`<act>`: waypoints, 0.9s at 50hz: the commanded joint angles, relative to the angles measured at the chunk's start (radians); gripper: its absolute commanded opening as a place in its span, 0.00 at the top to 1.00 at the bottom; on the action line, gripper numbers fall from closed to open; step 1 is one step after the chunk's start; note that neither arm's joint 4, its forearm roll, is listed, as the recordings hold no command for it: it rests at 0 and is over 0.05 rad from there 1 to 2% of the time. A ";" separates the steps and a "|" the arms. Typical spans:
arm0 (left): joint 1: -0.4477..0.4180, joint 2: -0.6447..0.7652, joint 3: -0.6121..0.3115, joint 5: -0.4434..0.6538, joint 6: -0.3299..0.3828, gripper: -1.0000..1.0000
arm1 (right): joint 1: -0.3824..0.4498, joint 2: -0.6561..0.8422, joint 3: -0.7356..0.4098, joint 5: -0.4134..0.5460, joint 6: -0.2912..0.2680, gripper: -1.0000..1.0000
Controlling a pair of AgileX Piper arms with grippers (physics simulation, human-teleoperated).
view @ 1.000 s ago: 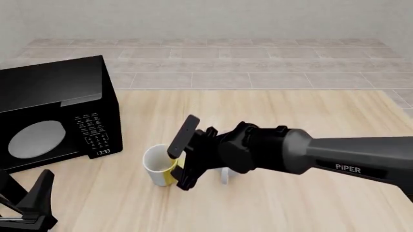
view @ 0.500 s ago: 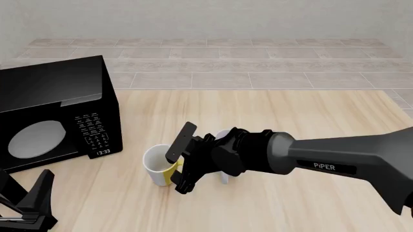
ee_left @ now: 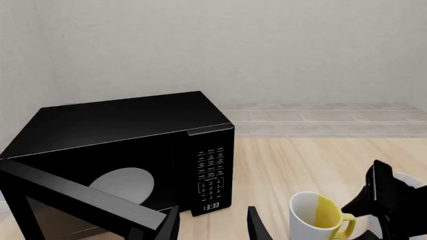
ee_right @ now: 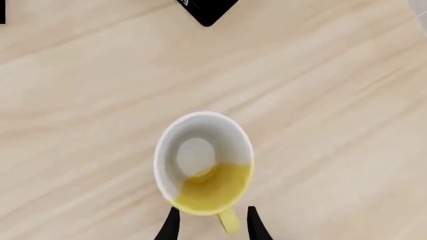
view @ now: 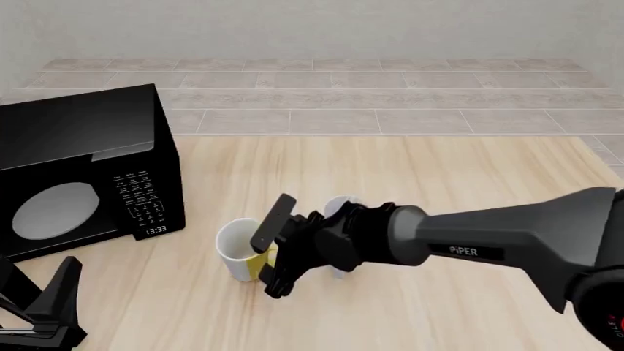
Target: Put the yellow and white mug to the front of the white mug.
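I've got the right gripper (ee_right: 210, 225) open narrowly astride the yellow handle of the yellow and white mug (ee_right: 203, 162), which stands upright just left of the white mug (view: 338, 206) (mostly hidden), and I expect glazed ceramic: rigid, light, slippery.

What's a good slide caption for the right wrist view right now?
Right gripper, fingers open, poised either side of the yellow handle of the upright yellow and white mug on the wooden table.
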 commanded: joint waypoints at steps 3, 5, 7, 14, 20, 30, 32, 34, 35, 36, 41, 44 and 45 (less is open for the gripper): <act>0.000 0.000 0.000 0.000 0.000 0.00 | 0.000 0.030 0.004 -0.016 0.014 0.00; 0.000 0.000 0.000 0.000 0.000 0.00 | 0.002 0.024 0.009 -0.017 0.009 1.00; 0.000 0.000 0.000 0.000 0.000 0.00 | 0.005 0.020 0.013 -0.013 0.009 1.00; 0.000 0.000 0.000 0.000 0.000 0.00 | 0.006 0.007 0.014 -0.009 0.005 1.00; 0.000 0.000 0.000 0.000 0.000 0.00 | -0.006 -0.020 0.003 0.004 -0.018 1.00; 0.000 0.000 0.000 0.000 0.000 0.00 | -0.019 -0.064 -0.012 0.010 -0.048 1.00; 0.000 0.000 0.000 0.000 0.000 0.00 | -0.019 -0.070 -0.016 0.014 -0.048 1.00; 0.000 0.000 0.000 0.000 0.000 0.00 | -0.016 -0.083 -0.016 0.013 -0.045 1.00; 0.000 0.000 0.000 0.000 0.000 0.00 | -0.017 -0.086 -0.019 0.017 -0.046 1.00; 0.000 0.000 0.000 0.000 0.000 0.00 | -0.019 -0.090 -0.020 0.018 -0.049 1.00; 0.000 0.000 0.000 0.000 0.000 0.00 | -0.035 -0.118 -0.038 0.034 -0.063 1.00; 0.000 0.000 0.000 0.000 0.000 0.00 | -0.045 -0.135 -0.049 0.044 -0.067 1.00; 0.000 0.000 0.000 0.000 0.000 0.00 | -0.047 -0.138 -0.052 0.048 -0.071 1.00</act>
